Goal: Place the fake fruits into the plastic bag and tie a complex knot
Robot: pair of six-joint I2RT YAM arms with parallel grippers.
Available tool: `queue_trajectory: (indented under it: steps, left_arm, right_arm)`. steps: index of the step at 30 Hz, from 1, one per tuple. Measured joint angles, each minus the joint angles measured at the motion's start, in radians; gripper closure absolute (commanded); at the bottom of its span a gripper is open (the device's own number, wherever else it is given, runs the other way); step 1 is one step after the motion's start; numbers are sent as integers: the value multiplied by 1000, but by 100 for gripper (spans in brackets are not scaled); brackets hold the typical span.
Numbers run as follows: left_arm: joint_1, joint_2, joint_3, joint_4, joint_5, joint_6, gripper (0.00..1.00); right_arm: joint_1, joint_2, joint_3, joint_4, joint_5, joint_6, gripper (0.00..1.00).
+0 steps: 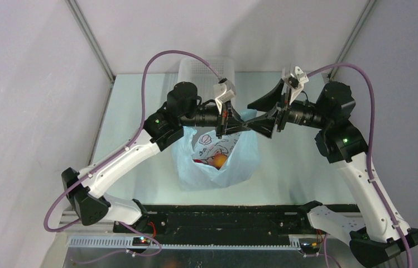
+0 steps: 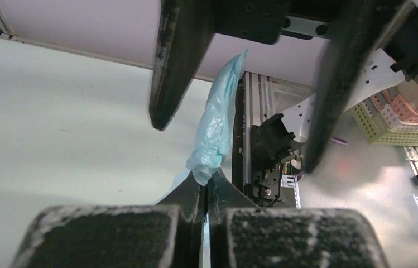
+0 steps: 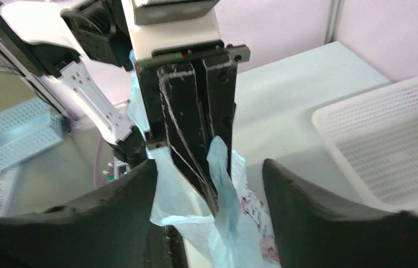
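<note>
The left gripper (image 2: pixel 206 192) is closed on a twisted strip of the plastic bag (image 1: pixel 217 167). Its jaws meet at the tips with the light-blue film pinched between them. From the tips the strip runs onward into the gap of the right gripper (image 2: pixel 237 142).

The right gripper stands open. Its two fingers flank the strip, one on each side, apart from it (neither wrist view shows contact).

The body of the bag rests on the table (image 1: pixel 134 167), below both grippers and slightly to their near side, with its gathered top rising toward them. An orange-peach fruit (image 1: pixel 221 162) is visible inside the bag. A white basket (image 1: pixel 201 70) stands at the far edge of the table, behind the left gripper.
</note>
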Motion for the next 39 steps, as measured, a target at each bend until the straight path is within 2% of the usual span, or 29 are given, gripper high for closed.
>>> queue_trajectory:
  steps: [1, 3, 10, 16, 19, 25, 29, 31, 39]
  left_arm:
    - [0, 0, -2, 0, 0, 0, 100]
    - [0, 0, -2, 2, 0, 0, 100]
    - [0, 0, -2, 4, 1, 1, 100]
    - [0, 0, -2, 4, 9, 1, 100]
    - [1, 0, -2, 5, 16, 0, 100]
    - [1, -1, -2, 8, 30, -2, 100]
    - [1, -1, -2, 8, 35, -3, 100]
    - [1, -1, -2, 8, 35, -3, 100]
    - [5, -1, -2, 27, 32, -12, 100]
  right_arm:
    - [-3, -5, -8, 5, 0, 0, 14]
    - [-12, -26, -39, 15, -4, -3, 10]
    - [-85, -153, -216, 84, -76, 5, 7]
    - [-92, -181, -341, 175, -121, 24, 16]
    - [-92, -158, -364, 221, -131, 41, 18]
    - [-80, -101, -389, 320, -135, 74, 30]
    - [-59, -71, -389, 365, -136, 85, 46]
    - [-51, -59, -390, 379, -136, 88, 52]
    - [-31, -48, -390, 377, -142, 81, 55]
